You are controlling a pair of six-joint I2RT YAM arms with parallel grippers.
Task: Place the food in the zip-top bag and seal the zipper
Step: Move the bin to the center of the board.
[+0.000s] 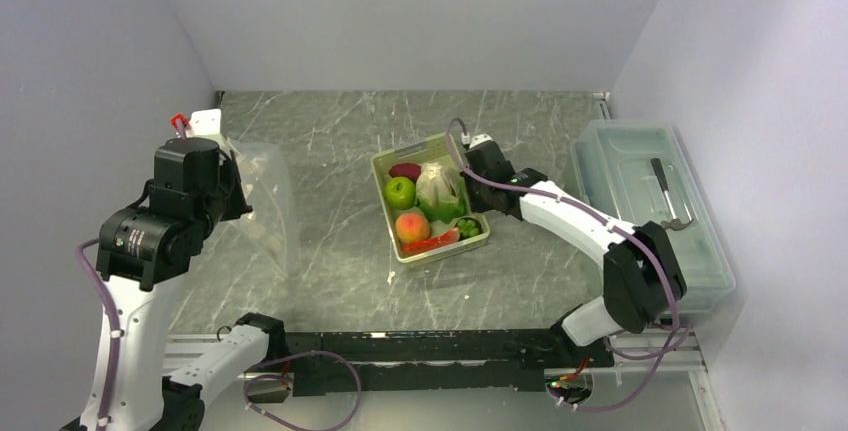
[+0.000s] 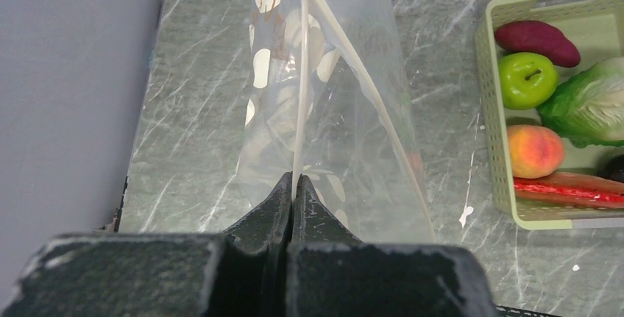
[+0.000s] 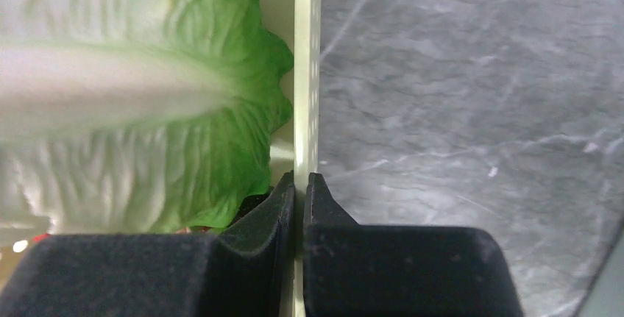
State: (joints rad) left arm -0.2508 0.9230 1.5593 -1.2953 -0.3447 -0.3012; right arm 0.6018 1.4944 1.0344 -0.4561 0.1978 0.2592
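While your L tool (image 2: 293,184) is pinching the zipper (image 2: 302,96) to keep the zip-top bag (image 2: 353,148) upright, your R tool (image 3: 300,182) is clamping the basket (image 3: 307,52) wall, moving it, lettuce (image 3: 147,126) just beside.

1 dotted zip bag (image 1: 265,196), 1 basket (image 1: 445,250) w/ 6 toy food pcs (image 1: 399,192), 1 lidded box (image 1: 620,166).
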